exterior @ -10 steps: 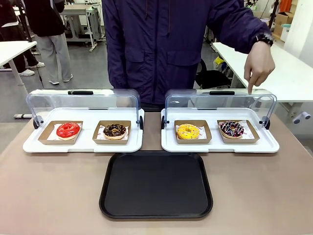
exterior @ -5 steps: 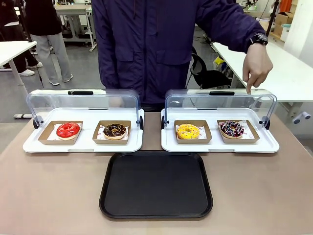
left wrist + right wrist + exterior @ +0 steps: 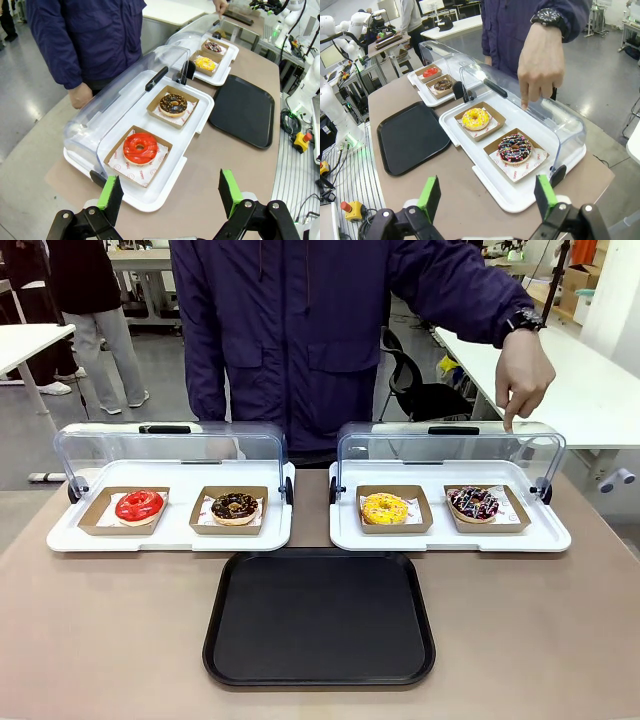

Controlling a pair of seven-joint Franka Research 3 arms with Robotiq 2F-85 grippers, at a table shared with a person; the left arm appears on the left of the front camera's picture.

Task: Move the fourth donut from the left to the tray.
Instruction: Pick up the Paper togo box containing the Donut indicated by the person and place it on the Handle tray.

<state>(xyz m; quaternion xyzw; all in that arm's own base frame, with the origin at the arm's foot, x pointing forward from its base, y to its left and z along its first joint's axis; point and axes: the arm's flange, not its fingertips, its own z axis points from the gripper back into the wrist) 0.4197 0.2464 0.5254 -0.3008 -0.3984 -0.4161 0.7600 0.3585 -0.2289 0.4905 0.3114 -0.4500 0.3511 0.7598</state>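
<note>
**Left to right.** The left gripper (image 3: 170, 186) holds its two green-padded fingers (image 3: 111, 192) wide apart with nothing between them. Just ahead of them, nearer the left finger, a red donut (image 3: 140, 148) sits in a cardboard holder on a white tray (image 3: 165, 192). Farther ahead on the same white tray we see a chocolate donut with crumbs (image 3: 173, 103). Ahead of the right finger lies the black tray (image 3: 242, 110), flat, with a raised rim and rounded corners, and bare.

Moving right, a second white tray (image 3: 450, 538) carries a yellow donut (image 3: 385, 508) and, beside it on the right, the fourth donut (image 3: 474, 503). We mark the fourth donut as a ring with dark chocolate glaze, thin white drizzle and pink and purple sprinkles. It rests in a shallow brown cardboard holder lined with printed paper. The clear lid (image 3: 450, 445) is swung back behind it. A person's hand (image 3: 527, 375) points its index finger down at the top of that lid (whether it touches, we cannot tell).

The right gripper (image 3: 486, 192) likewise has its fingers spread and empty. In the right wrist view the fourth donut lies ahead of them, between the two but nearer the right finger, and apart from both. The yellow donut is farther ahead, and the black tray lies beyond the left finger.
</note>
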